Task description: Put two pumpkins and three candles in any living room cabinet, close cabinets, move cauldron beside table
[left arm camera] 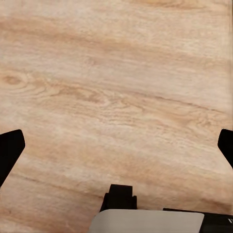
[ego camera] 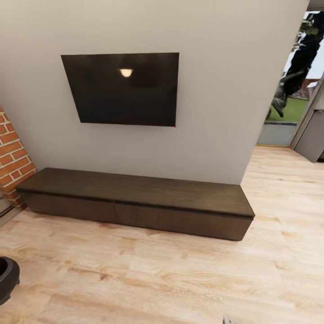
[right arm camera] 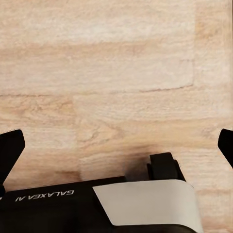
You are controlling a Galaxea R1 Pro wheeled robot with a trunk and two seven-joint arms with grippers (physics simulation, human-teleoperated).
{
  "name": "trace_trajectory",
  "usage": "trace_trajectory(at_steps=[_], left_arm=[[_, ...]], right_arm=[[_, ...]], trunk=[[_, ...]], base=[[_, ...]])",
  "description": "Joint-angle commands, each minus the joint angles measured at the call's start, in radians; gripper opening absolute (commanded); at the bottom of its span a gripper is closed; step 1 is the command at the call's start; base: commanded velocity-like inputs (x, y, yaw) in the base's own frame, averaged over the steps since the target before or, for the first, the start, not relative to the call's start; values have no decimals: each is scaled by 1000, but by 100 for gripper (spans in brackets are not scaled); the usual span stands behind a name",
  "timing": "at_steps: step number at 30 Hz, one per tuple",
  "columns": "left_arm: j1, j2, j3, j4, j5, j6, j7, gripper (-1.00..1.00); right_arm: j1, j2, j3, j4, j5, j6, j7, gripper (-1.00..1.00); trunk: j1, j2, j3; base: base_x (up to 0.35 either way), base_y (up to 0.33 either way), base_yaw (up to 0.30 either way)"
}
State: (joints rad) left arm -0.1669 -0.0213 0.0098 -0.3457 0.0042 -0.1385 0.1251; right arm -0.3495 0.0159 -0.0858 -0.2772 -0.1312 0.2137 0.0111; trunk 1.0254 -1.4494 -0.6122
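Wood floor (ego camera: 171, 279) fills the room below both claws, the left claw (left arm camera: 116, 145) and the right claw (right arm camera: 116, 145), each spread wide and holding nothing. Against the wall sits the long dark cabinet (ego camera: 135, 200), all shut, under a black TV (ego camera: 123, 87). Near the floor's left edge peeks a black pot (ego camera: 6, 276).

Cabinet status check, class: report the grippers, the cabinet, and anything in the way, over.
Left gripper and right gripper open, empty, over wood floor. Cabinet ahead, drawers shut, top bare. Dark pot at floor's left edge, off the path.
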Motion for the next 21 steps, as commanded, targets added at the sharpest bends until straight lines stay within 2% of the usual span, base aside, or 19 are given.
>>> trace_trajectory(at_steps=[1, 7, 10, 21], left_arm=[[0, 0, 1, 1, 0, -3, 2, 100], [0, 0, 1, 1, 0, -4, 2, 100], [0, 0, 2, 1, 0, -3, 2, 100], [0, 0, 2, 1, 0, -3, 2, 100]], right_arm=[[0, 1, -8, -2, -4, 5, 1, 100], [0, 2, -7, -3, -2, 0, 1, 100], [0, 4, -5, -3, -1, -16, 1, 100], [0, 11, -5, -3, -1, -27, 1, 100]], trunk=[[0, -1, -2], [0, -1, -8], [0, -1, -10], [0, -1, -11]], base=[[-149, 118, -255], [-41, 44, -254], [-3, 184, -202], [0, 135, -19]])
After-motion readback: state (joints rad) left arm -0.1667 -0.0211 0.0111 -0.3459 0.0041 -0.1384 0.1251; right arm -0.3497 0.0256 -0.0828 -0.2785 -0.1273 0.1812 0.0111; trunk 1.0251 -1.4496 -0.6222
